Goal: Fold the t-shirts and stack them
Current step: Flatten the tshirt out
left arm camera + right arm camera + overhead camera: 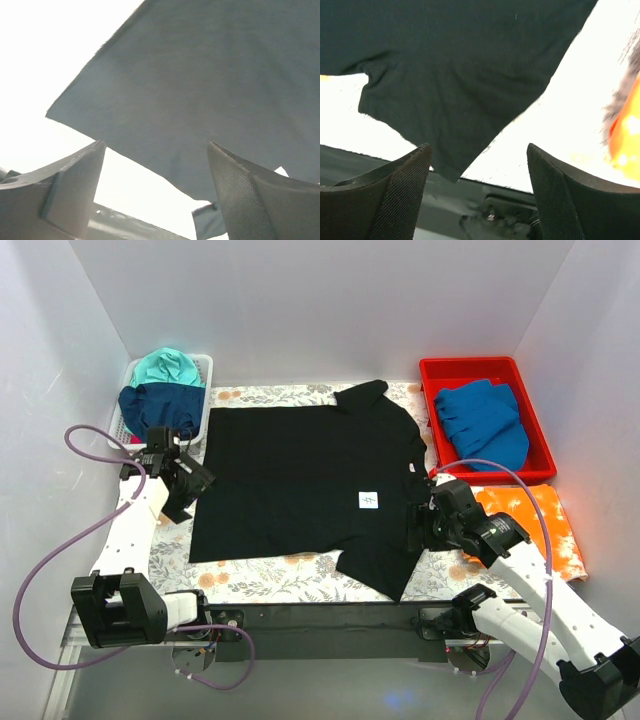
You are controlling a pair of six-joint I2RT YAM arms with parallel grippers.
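A large black t-shirt [300,480] with a small white label [368,500] lies spread flat on the printed cloth. My left gripper [190,485] is open at the shirt's left hem edge; its wrist view shows the cloth [200,85] beyond the wide-apart jaws. My right gripper [418,525] is open at the shirt's near right sleeve, whose corner [455,100] lies ahead of its jaws. A blue shirt [485,420] lies in the red bin. An orange mottled shirt [535,525] lies at the right. Teal [165,367] and navy [160,405] shirts sit in the white basket.
The red bin [480,368] stands at the back right and the white basket [205,375] at the back left. The flower-printed table cloth [270,575] covers the table. White walls close in three sides. The table's dark front edge [320,615] runs between the arm bases.
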